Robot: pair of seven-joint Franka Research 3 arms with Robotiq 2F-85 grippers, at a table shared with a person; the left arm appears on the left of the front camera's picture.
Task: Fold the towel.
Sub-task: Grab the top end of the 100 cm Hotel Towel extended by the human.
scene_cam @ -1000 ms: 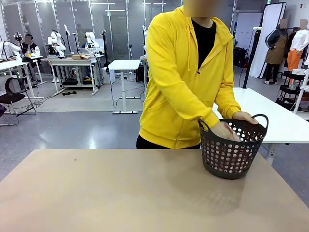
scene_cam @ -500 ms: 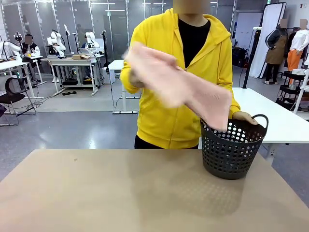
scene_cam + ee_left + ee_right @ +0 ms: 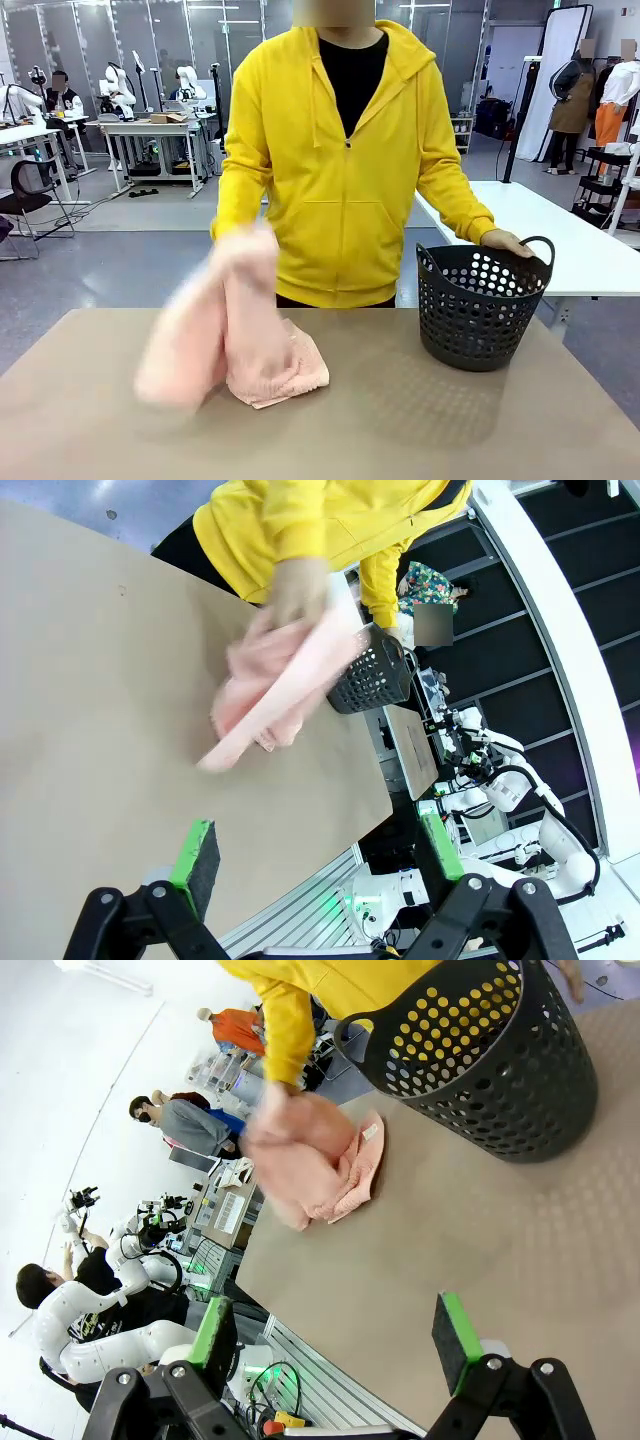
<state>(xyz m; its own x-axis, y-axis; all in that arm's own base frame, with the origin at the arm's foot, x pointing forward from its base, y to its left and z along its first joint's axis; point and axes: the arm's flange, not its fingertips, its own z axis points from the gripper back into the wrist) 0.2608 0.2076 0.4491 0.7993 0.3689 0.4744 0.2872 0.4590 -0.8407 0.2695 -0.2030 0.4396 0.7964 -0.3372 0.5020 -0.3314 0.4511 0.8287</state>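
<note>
A person [image 3: 340,150] is holding the towel [image 3: 240,335] on the worktop [image 3: 400,430]; the left gripper [image 3: 318,850] and right gripper [image 3: 335,1335] are spreading their fingers wide, empty.

Obstacles on the table [image 3: 400,425]: the towel [image 3: 262,350], bunched left of centre, one end held up by the person's hand [image 3: 300,585] (motion-blurred), and the black basket [image 3: 485,315] at the far right, with the person's other hand [image 3: 508,241] on its rim. Surface between towel and basket is bare. The near strip is unobstructed.
</note>
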